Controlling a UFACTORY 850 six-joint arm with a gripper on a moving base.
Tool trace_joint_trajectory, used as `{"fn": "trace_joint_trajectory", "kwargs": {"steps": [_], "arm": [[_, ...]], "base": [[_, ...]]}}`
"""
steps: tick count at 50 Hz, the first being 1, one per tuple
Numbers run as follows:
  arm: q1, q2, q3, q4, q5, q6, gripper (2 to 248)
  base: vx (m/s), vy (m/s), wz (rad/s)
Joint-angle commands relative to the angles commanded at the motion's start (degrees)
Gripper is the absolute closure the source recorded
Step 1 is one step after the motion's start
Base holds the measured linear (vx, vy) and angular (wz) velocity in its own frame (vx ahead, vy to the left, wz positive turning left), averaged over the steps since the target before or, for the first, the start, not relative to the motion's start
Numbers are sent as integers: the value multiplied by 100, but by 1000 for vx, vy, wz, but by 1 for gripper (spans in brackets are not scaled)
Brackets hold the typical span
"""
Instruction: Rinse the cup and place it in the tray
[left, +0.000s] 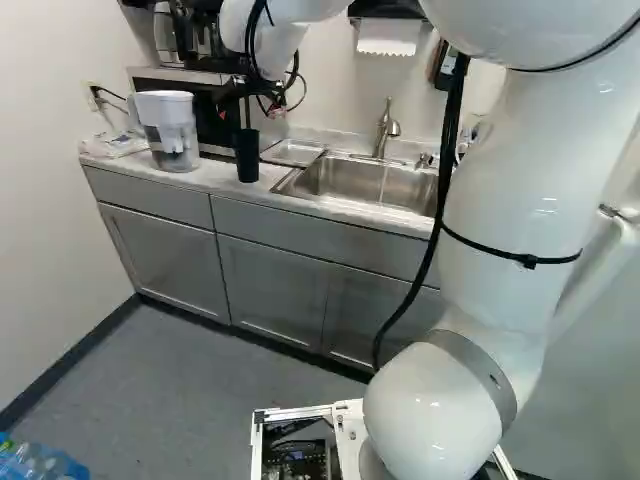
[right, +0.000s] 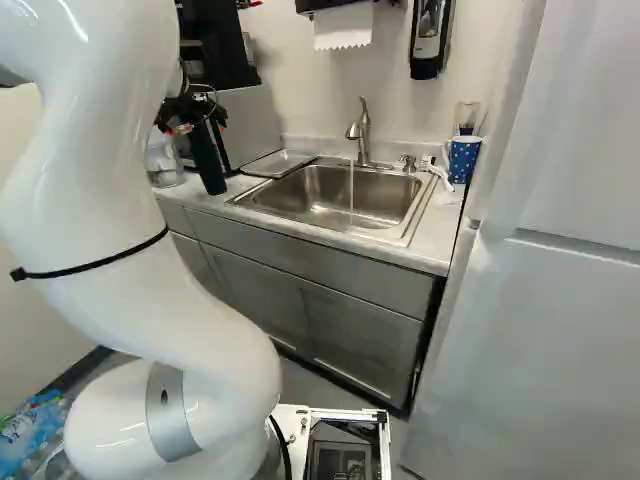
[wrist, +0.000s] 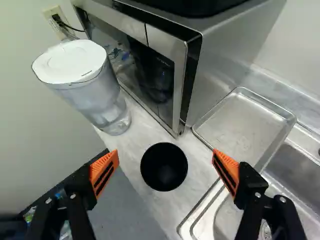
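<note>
Tap (right: 363, 142) seen running; cup (wrist: 164, 167) ungripped on tabletop (wrist: 171, 209), jaws spread wide; rinse judged undone, placing in tray (wrist: 240, 122) left.

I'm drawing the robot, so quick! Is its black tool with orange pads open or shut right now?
Black tool with orange pads: open, holding nothing; the round black cup shows between its spread fingers, touching neither.

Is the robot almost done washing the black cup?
Not nearly, I think. Done: water is running from the faucet into the sink. In hand: nothing; the open gripper points down at the cup, which stands on the counter. Left: grip it, rinse it and put it in the metal tray by the sink.
</note>
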Motion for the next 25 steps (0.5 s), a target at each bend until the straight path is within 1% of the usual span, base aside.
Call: {"fn": "trace_joint_trajectory", "kwargs": {"steps": [25], "arm": [[-13, -167, 139, 0, 220, 0, 3]], "base": [[0, 0, 0]]}}
